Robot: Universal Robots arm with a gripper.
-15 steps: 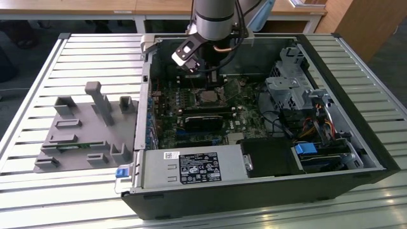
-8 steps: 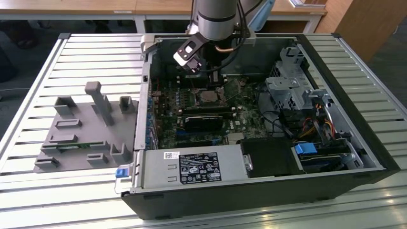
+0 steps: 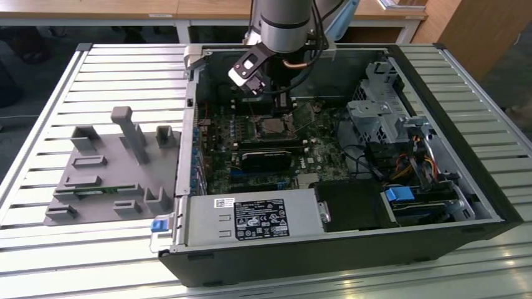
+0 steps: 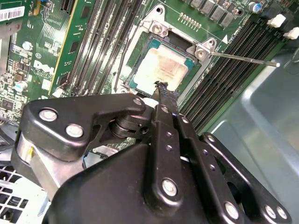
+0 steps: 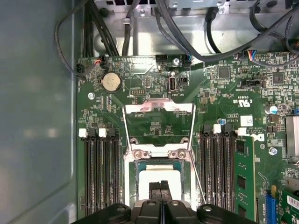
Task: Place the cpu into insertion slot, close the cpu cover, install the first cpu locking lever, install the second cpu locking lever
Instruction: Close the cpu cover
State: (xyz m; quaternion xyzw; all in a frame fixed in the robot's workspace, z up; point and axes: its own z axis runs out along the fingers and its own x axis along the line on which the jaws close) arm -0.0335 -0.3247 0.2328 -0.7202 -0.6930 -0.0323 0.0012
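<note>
**Fingers together over the seated cpu, cover open**

In both wrist views the gripper (image 4: 162, 87) hangs low over the board with its two black fingers (image 5: 160, 187) pressed together, nothing showing between them. The tip is just above the near edge of the cpu (image 4: 161, 65); whether it touches cannot be told.

The cpu lies flat in the slot (image 4: 173, 42), silver top up, square with the rim.

Just beyond it, in the first wrist view, the cover (image 5: 159, 108) is swung back on its hinge, away from the slot, and the green board (image 5: 224, 93) shows through its cut-out.

In the second wrist view a thin lever (image 4: 243, 58) sticks out sideways from a corner of the slot, across the long black memory connectors (image 4: 224, 79), and is not latched down.

Farther along the board sits a round battery (image 5: 111, 82).

In the exterior view the arm (image 3: 283, 25) reaches down into the open case (image 3: 332, 249), which rests on a slatted table (image 3: 108, 75). A grey fixture (image 3: 108, 168) lies beside the case, towards the exterior view's left.
</note>
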